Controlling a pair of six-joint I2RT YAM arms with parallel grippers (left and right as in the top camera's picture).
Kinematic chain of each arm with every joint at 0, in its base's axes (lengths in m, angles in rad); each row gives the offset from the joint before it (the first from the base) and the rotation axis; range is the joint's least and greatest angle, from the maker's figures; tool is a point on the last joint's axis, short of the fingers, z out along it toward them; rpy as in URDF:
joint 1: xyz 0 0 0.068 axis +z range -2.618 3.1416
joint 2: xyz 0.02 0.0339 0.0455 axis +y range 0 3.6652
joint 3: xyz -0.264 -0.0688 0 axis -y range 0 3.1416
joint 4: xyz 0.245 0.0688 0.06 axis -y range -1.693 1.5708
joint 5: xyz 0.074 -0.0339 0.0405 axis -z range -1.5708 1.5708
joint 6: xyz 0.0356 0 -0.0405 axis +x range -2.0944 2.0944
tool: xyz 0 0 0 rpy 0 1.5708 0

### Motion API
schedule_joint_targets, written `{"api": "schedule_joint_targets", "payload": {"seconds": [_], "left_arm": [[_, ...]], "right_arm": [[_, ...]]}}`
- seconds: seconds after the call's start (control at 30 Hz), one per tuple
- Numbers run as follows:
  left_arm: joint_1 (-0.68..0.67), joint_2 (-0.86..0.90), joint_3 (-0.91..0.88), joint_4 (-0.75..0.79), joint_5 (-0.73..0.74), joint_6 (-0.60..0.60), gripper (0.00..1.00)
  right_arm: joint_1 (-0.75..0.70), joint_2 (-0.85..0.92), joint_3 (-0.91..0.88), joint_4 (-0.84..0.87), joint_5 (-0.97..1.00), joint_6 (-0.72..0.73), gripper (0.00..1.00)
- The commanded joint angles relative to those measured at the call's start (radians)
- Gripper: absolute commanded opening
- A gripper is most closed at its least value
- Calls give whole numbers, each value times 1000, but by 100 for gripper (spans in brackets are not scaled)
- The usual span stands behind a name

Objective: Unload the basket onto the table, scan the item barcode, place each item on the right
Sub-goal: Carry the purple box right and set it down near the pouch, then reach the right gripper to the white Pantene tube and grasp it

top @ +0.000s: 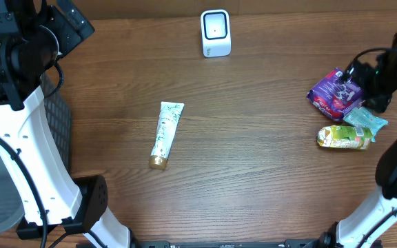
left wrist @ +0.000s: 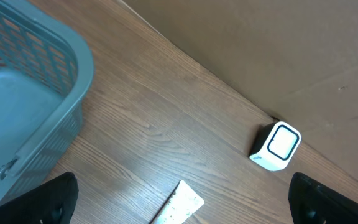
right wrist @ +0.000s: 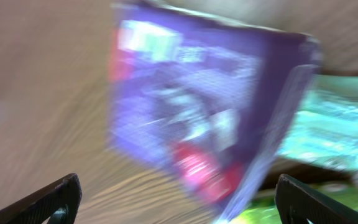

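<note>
In the overhead view, the white barcode scanner [top: 216, 32] stands at the 12 o'clock edge of the wooden table [top: 253, 179], with its dark window facing up to the camera. A white tube [top: 166, 133] with a green plant print lies flat near the centre. Its gold cap points to about 6 o'clock, and the print on it is too small to read.

At 3 o'clock there is a group of three packets. The purple packet [top: 333, 94] lies toward 12 o'clock in the group. A teal packet [top: 368, 121] is just beside it toward 4 o'clock, and a yellow-green packet [top: 343, 137] lies at the 6 o'clock end. A grey mesh basket [top: 55, 127] is at the 9 o'clock side.

The right gripper [right wrist: 184, 202] hangs over this group with its jaws spread wide. In its wrist view the purple packet fills the picture between the two fingertips [right wrist: 51, 200], but neither one touches it. The view is strongly blurred: white and red marks show on the packet, but no word can be read.

The left gripper [left wrist: 191, 202] is also spread wide and holds nothing. It is at the 10 o'clock corner, beside the basket, and looks toward the scanner.
</note>
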Motion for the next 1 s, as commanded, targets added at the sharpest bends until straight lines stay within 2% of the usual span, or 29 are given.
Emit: {"api": "schedule_joint_targets", "payload": {"seconds": [0.0, 0.1, 0.23, 0.3, 0.4, 0.57, 0.73, 0.87, 0.97], "left_arm": [[-3, -2, 2, 0, 2, -8, 100], [-3, -2, 2, 0, 1, -8, 100], [-3, -2, 2, 0, 2, -9, 100], [-3, -2, 2, 0, 2, -9, 99], [-3, -2, 2, 0, 1, -8, 100], [-3, -2, 2, 0, 2, -9, 100], [-3, -2, 2, 0, 2, -8, 99], [-3, -2, 2, 0, 2, -9, 100], [-3, -2, 2, 0, 2, -9, 99]], "right_arm": [[77, -130, 64, -13, -172, -27, 100], [175, -134, 61, -6, -271, -27, 100], [349, -123, 22, 55, -281, -18, 100], [509, -107, -18, 121, -277, 5, 100], [712, -51, -35, 200, -208, 116, 100], [912, 50, -35, 315, -36, 275, 100], [1041, 139, -35, 408, 56, 341, 100], [1081, 191, -35, 454, 84, 376, 98], [1095, 225, -35, 469, 79, 395, 92]]}}
